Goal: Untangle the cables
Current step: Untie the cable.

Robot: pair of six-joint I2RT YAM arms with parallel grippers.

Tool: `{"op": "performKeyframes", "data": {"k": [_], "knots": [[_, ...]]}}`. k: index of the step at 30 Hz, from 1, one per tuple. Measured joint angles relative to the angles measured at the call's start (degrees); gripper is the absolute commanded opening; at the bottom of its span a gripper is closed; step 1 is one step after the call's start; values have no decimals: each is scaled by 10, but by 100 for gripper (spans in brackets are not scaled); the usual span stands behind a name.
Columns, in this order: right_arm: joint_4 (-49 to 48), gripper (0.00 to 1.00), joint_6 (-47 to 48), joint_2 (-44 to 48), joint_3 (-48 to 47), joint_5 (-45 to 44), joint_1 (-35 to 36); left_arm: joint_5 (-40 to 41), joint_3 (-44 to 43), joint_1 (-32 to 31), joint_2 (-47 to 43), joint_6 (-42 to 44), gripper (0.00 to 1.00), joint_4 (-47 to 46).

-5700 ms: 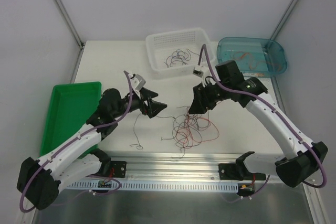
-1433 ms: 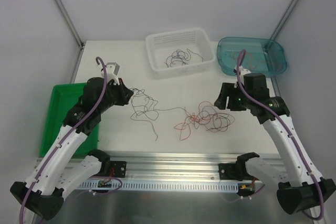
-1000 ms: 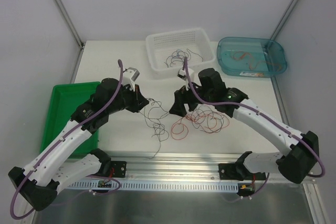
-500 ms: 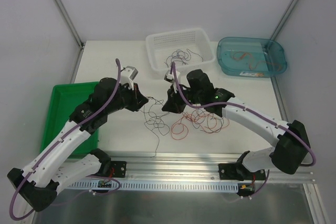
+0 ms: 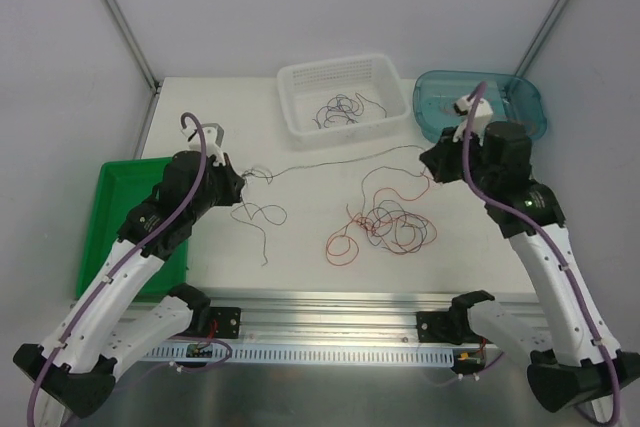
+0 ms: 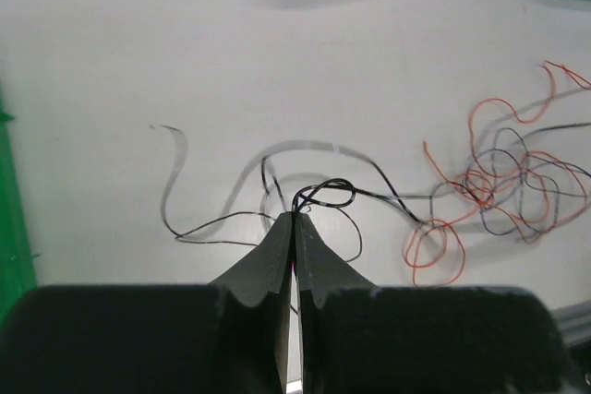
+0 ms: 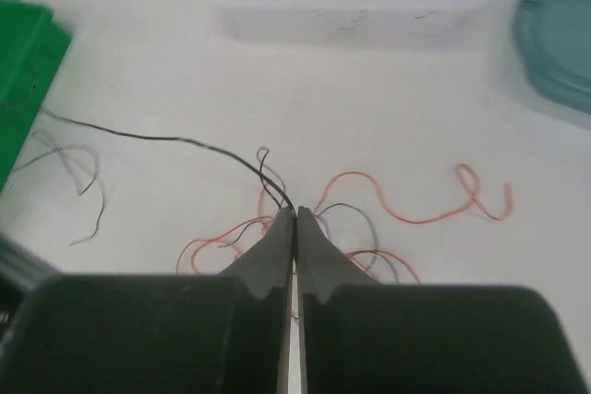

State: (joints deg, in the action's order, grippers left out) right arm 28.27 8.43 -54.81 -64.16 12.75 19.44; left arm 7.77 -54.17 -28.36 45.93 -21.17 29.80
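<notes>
A single black cable (image 5: 340,161) is stretched above the table between my two grippers. My left gripper (image 5: 244,179) is shut on its left end, where a small black loop (image 6: 325,195) bunches at the tips (image 6: 295,217). My right gripper (image 5: 430,155) is shut on the other end (image 7: 295,211), and the strand (image 7: 166,140) runs off to the left from there. More of the black cable curls on the table (image 5: 258,217) below the left gripper. A loose tangle of red, orange and black cables (image 5: 388,227) lies between the arms, also seen as the tangle (image 6: 499,186) in the left wrist view.
A white basket (image 5: 300,77) at the back centre holds a few dark cables. A teal tray (image 5: 528,97) with orange strands sits at the back right. A green tray (image 5: 120,197) lies along the left edge. A metal rail (image 5: 330,352) runs along the near edge.
The right gripper shut on the black cable near the centre and swung back right; the left gripper drew back left. The black cable is now pulled out straight between them.
</notes>
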Motion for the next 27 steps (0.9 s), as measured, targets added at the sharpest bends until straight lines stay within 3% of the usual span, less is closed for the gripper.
{"op": "performKeyframes", "data": {"k": [8, 19, 24, 27], "knots": [[97, 1, -56, 25, -118, -29, -192, 80, 0, 39, 20, -5, 0, 38], [162, 1, -100, -33, -305, 45, -272, 148, 0, 59, 102, 4, 0, 49], [187, 1, -121, -77, -435, 47, -351, 173, 0, 100, 127, 10, 0, 60], [165, 1, -148, -96, -469, 94, -367, 168, 0, 115, 151, 4, 0, 63]]}}
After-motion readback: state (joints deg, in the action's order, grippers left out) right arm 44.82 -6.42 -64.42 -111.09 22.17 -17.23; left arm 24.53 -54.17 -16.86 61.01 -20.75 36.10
